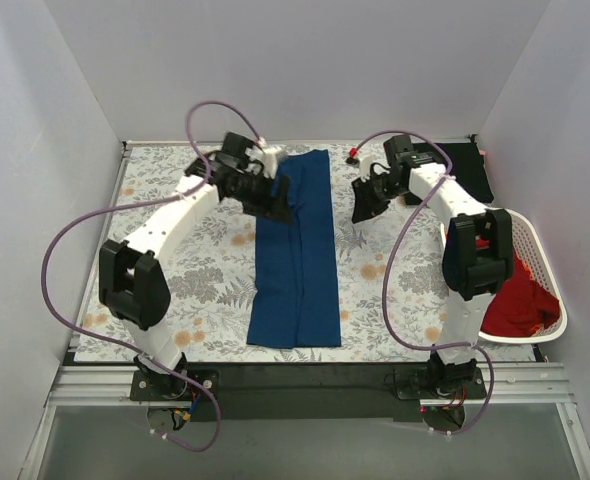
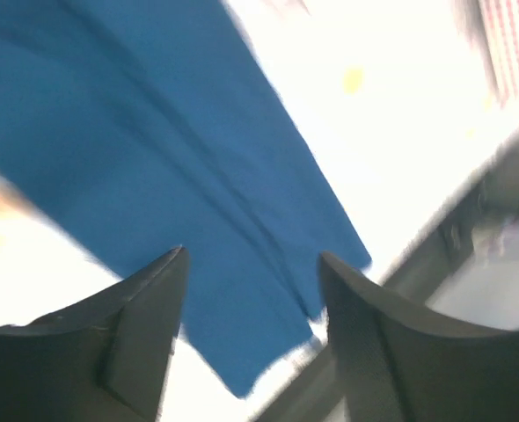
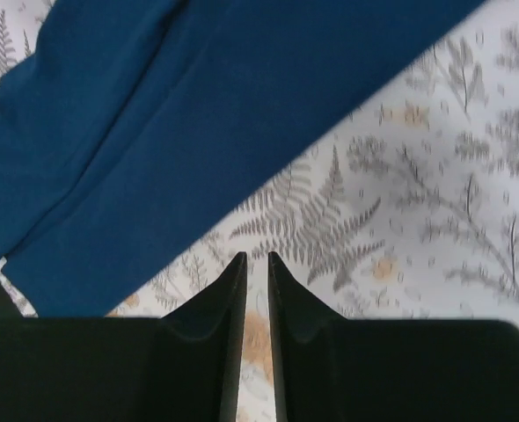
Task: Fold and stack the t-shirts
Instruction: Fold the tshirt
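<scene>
A pair of navy blue trousers lies folded into a long narrow strip down the middle of the floral table cover [image 1: 200,275]. My left gripper [image 1: 280,205] hovers over the strip's far left edge. In the blurred left wrist view its fingers stand wide apart, the left gripper [image 2: 252,252] is empty, and the navy blue trousers lie below. My right gripper [image 1: 363,208] hangs just right of the strip. The right gripper [image 3: 257,255] shows only a thin slit, with nothing in it, and the navy blue trousers lie beyond it. A black t-shirt [image 1: 467,165] lies far right.
A white slotted basket [image 1: 547,275] stands at the table's right edge with a red t-shirt [image 1: 523,300] bunched inside. White walls close in the table at the back and on both sides. The arms' bases sit on the black rail at the near edge.
</scene>
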Controlling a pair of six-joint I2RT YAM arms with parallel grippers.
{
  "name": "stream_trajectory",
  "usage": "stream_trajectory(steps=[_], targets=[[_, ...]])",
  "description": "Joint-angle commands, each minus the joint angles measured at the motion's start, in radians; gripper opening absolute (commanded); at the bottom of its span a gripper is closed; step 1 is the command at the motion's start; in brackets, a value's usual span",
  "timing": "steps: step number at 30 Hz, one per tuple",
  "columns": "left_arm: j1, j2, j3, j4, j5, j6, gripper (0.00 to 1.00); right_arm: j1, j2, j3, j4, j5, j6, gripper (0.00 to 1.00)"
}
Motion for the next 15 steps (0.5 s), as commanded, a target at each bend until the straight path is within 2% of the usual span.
stream_trajectory(steps=[1,3,6,10,15], targets=[[0.201,0.159,0.134,0.004,0.134,0.025,0.54,0.048,0.075,0.140,0.008,-0.040,0.036,0.20],[0.231,0.221,0.218,0.053,0.144,0.015,0.48,0.059,0.128,0.225,0.008,-0.046,0.052,0.14],[0.248,0.328,0.305,0.104,0.122,0.016,0.47,0.059,0.193,0.296,0.011,-0.071,0.054,0.12],[0.248,0.446,0.361,0.180,0.110,-0.004,0.45,0.064,0.326,0.479,0.029,-0.103,0.114,0.10],[0.248,0.575,0.425,0.225,0.096,-0.030,0.43,0.102,0.440,0.540,0.106,-0.099,0.183,0.01]])
